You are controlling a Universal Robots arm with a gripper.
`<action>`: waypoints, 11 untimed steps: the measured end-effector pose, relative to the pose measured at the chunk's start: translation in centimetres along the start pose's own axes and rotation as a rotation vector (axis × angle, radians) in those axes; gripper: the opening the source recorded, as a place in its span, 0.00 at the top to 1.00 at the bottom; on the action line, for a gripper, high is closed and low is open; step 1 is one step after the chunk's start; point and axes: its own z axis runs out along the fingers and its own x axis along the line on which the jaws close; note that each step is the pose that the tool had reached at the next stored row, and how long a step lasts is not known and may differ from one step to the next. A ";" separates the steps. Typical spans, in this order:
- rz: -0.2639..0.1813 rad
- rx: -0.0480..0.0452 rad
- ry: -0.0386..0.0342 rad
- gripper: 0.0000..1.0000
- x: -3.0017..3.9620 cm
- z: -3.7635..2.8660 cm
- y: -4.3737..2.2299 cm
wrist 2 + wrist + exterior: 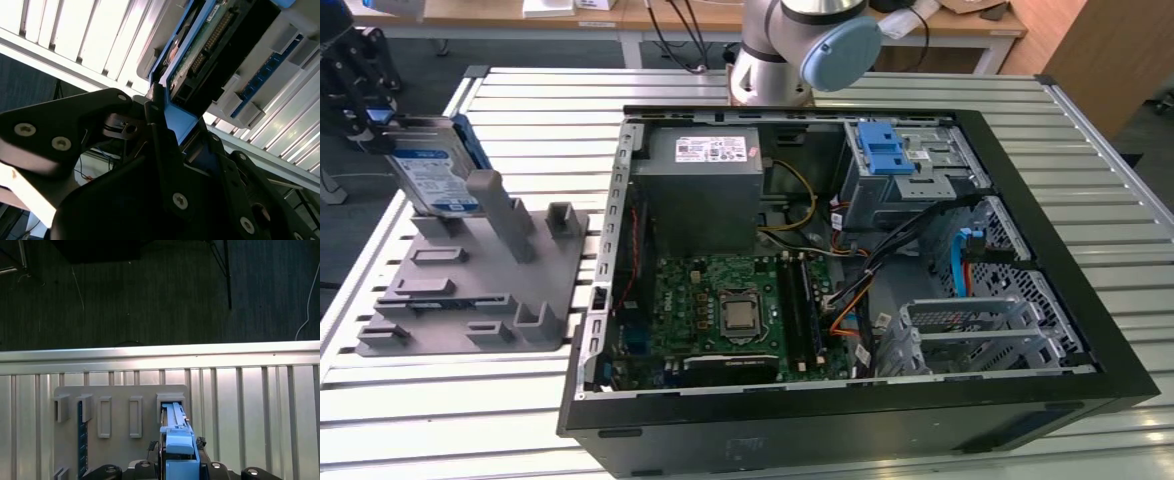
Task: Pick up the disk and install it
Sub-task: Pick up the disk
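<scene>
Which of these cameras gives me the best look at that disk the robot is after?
The exterior view: the disk stands upright in the grey holder, with its labelled face towards the camera. The second wrist view sees its circuit-board side and a blue rail very close up. The first wrist view looks along its blue edge.

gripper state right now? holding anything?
Gripper: closed on the disk, clamping the end of its blue side rail.

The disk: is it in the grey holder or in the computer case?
In the grey holder: the disk stands on edge in a slot, outside the computer case, gripper gripping it.
</scene>
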 end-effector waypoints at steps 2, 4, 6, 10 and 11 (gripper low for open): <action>0.000 0.0001 0.0000 0.63 0.00 -0.16 0.00; 0.000 0.0001 -0.0001 0.63 0.00 -0.32 0.00; 0.000 0.0002 -0.0001 0.63 0.00 -0.43 0.01; 0.000 0.0000 0.0000 0.63 0.00 -0.69 0.01; 0.000 0.0001 -0.0001 0.63 0.00 -0.75 0.01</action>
